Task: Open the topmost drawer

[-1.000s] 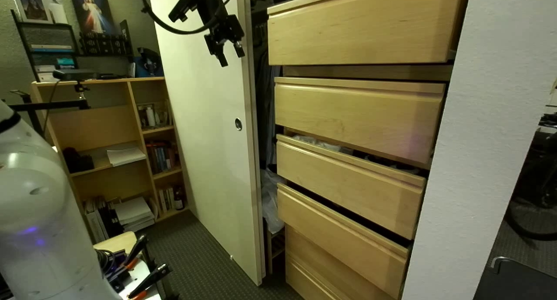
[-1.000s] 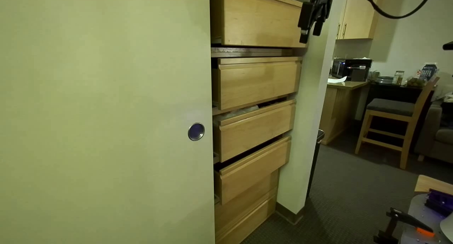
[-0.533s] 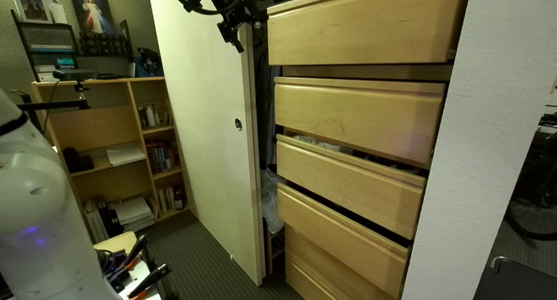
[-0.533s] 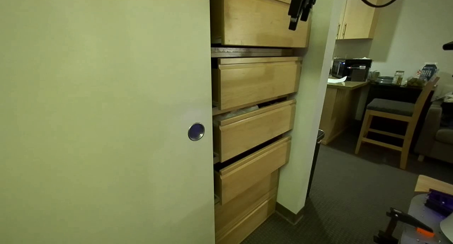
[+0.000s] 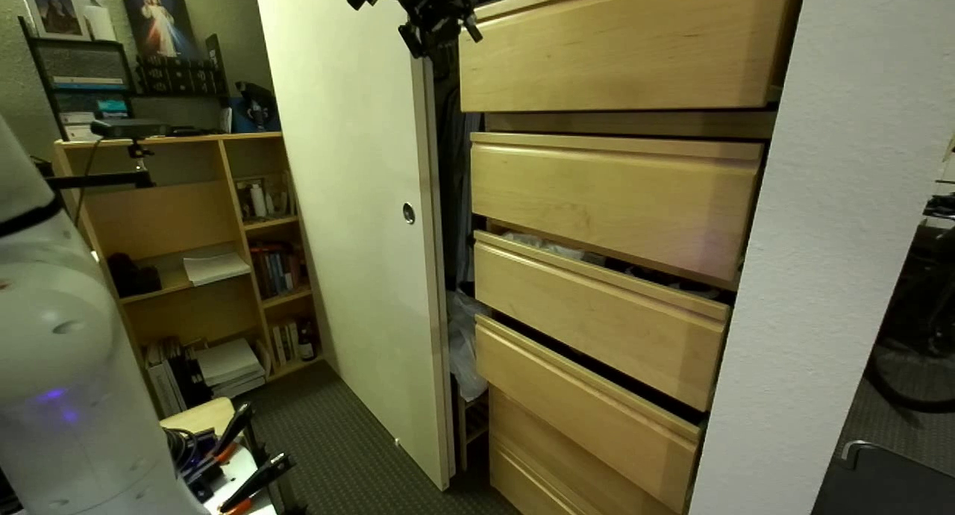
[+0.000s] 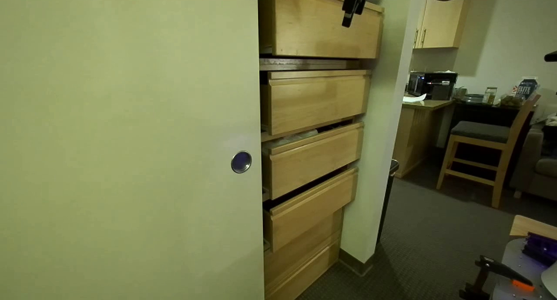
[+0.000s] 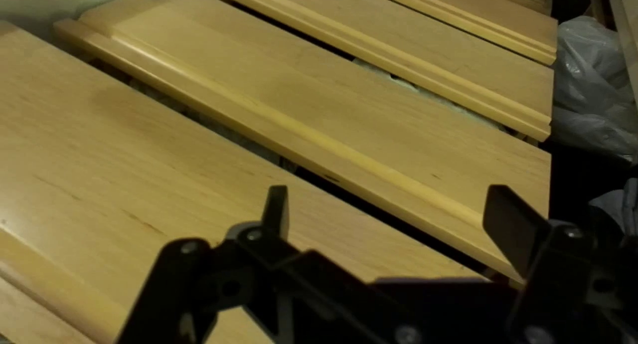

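Note:
The topmost drawer shows in both exterior views as a wide, plain, pale wood front (image 5: 627,52) (image 6: 322,28). Its side shows in an exterior view, so it stands a little out of the cabinet. In the wrist view its front (image 7: 149,184) fills the lower left. My black gripper (image 5: 444,36) overlaps the drawer's upper left edge in an exterior view. It also shows before the drawer's upper right part (image 6: 354,6), partly cut off by the frame. In the wrist view the fingers (image 7: 389,199) are wide apart with nothing between them. Contact with the drawer cannot be told.
Several lower drawers (image 5: 612,201) also stand partly out below. A tall cream door panel (image 5: 351,201) with a round dark pull stands beside the drawers. A white wall edge (image 5: 828,239) flanks the other side. A plastic bag (image 7: 593,80) hangs in the gap.
My gripper has moved up and closer to the topmost drawer, rightward in an exterior view and leftward in another. The arm has shifted with it. The drawers have not moved.

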{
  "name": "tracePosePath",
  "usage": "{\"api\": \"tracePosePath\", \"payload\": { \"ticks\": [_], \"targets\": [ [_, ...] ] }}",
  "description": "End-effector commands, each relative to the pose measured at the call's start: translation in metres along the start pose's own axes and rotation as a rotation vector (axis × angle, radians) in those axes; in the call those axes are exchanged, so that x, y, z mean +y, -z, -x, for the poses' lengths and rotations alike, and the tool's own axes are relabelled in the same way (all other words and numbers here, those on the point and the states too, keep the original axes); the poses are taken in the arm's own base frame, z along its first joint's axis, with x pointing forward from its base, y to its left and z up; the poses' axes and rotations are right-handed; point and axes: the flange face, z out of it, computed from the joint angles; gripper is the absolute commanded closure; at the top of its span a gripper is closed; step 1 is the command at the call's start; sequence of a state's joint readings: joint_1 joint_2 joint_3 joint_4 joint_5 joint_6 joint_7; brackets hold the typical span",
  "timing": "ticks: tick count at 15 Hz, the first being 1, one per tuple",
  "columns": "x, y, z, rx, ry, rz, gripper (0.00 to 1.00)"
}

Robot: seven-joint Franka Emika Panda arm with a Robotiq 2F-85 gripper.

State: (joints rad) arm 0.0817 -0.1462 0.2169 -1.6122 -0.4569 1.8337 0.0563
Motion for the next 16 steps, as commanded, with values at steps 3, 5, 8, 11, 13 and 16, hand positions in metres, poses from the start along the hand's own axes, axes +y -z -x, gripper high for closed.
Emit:
{"api": "tracePosePath", "payload": {
  "ticks": [3, 5, 8, 11, 13, 16],
  "targets": [
    [0.012, 0.006, -0.018, 0.088, 0.075, 0.064, 0.00],
    [0.014, 0.009, -0.022, 0.119, 0.101, 0.096, 0.00],
    [0.017, 0.014, -0.025, 0.155, 0.153, 0.137, 0.00],
    [0.021, 0.019, -0.026, 0.175, 0.214, 0.165, 0.00],
    [0.025, 0.023, -0.027, 0.185, 0.251, 0.179, 0.00],
    [0.034, 0.031, -0.029, 0.202, 0.284, 0.190, 0.00]
  ]
}}
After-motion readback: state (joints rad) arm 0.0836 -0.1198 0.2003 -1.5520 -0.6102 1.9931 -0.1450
